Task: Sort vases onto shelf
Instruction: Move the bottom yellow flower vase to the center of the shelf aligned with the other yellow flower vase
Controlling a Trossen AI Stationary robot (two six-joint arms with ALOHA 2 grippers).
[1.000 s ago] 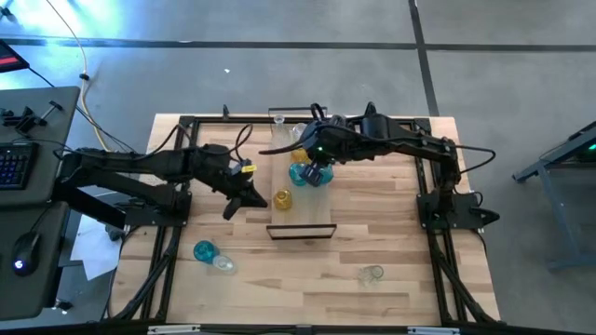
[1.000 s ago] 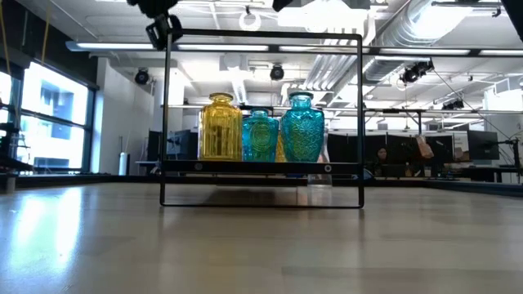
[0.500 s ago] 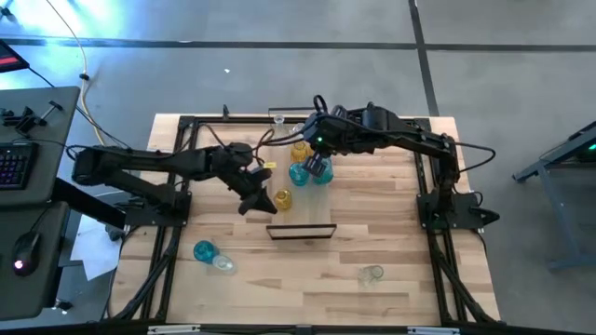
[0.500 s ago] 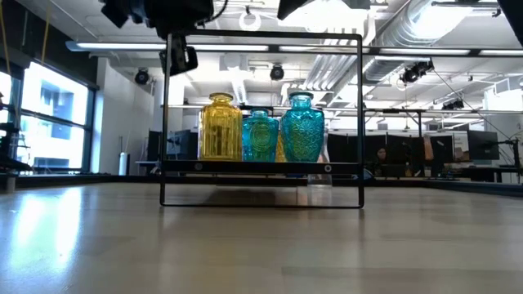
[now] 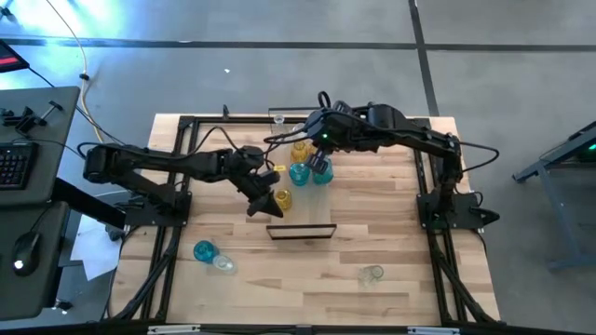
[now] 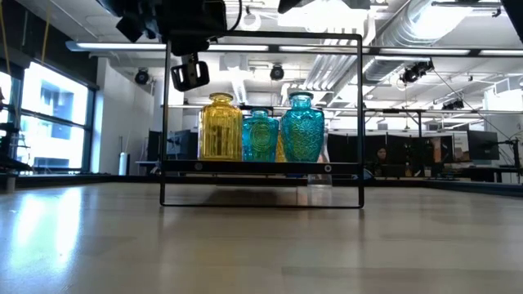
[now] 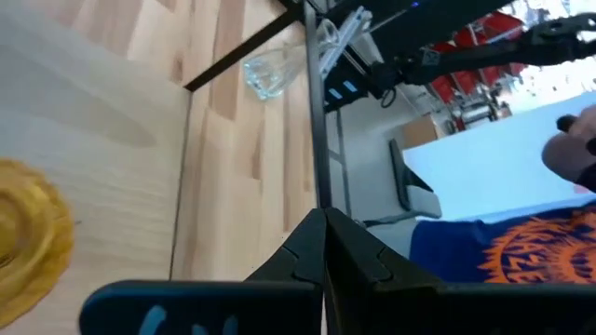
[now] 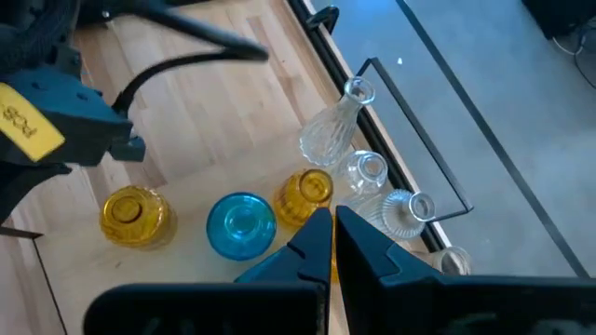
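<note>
The shelf (image 5: 303, 230) stands mid-table, a wooden board in a black frame (image 6: 263, 37). On it stand a yellow vase (image 5: 284, 198), two teal vases (image 5: 299, 173) (image 6: 301, 126), two more yellow vases (image 8: 305, 191) and several clear ones (image 8: 331, 132) at the far end. My left gripper (image 5: 258, 207) is shut and hangs beside the shelf's left side (image 6: 188, 73), close to the near yellow vase (image 7: 28, 233) with nothing between its fingers. My right gripper (image 8: 331, 233) is shut and hovers above the teal vases (image 8: 241, 223).
A teal vase (image 5: 204, 251) and a clear vase (image 5: 223, 264) lie on the table near the front left. Another clear vase (image 5: 372, 274) lies at the front right (image 7: 270, 73). Black rails (image 5: 177, 167) run along the table's sides.
My left gripper has moved toward the shelf, to the table's right, and come down beside the frame's left post, rolling as it went; it stays shut. The vases have not moved.
</note>
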